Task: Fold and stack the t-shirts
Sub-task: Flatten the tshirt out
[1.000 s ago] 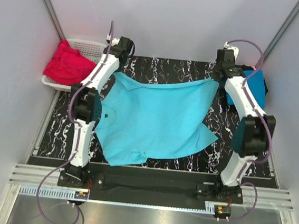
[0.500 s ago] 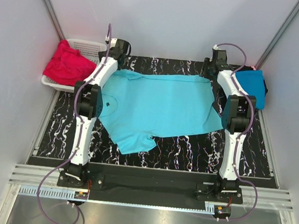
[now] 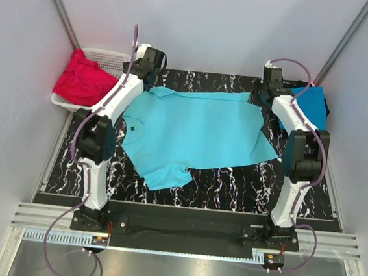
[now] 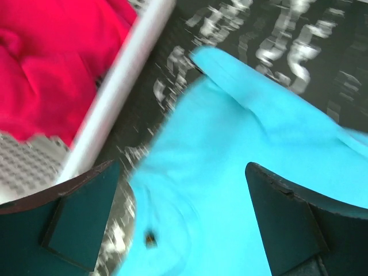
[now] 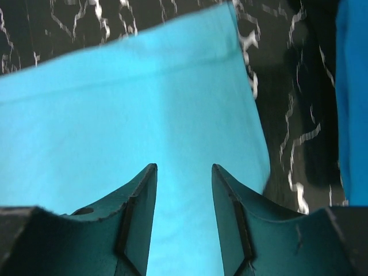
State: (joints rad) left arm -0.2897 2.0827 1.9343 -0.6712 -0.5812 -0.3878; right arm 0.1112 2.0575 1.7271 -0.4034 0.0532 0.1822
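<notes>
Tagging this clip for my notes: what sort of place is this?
Probably a robot lab test cell: bare white walls enclose a black marbled table, where a turquoise t-shirt lies spread.

One turquoise t-shirt (image 3: 198,129), one blue t-shirt (image 3: 315,104), one basket (image 3: 111,56), one red heap (image 3: 82,79), perhaps several shirts.

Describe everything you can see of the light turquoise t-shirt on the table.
The light turquoise t-shirt is soft, plain fabric with short sleeves, lying spread mostly flat on the black marbled table. Its collar, with a small dark mark, points toward the left arm; the hem lies by the right arm. One sleeve sticks out toward the bases. The left claw and right claw hover open over it, gripping nothing.
</notes>
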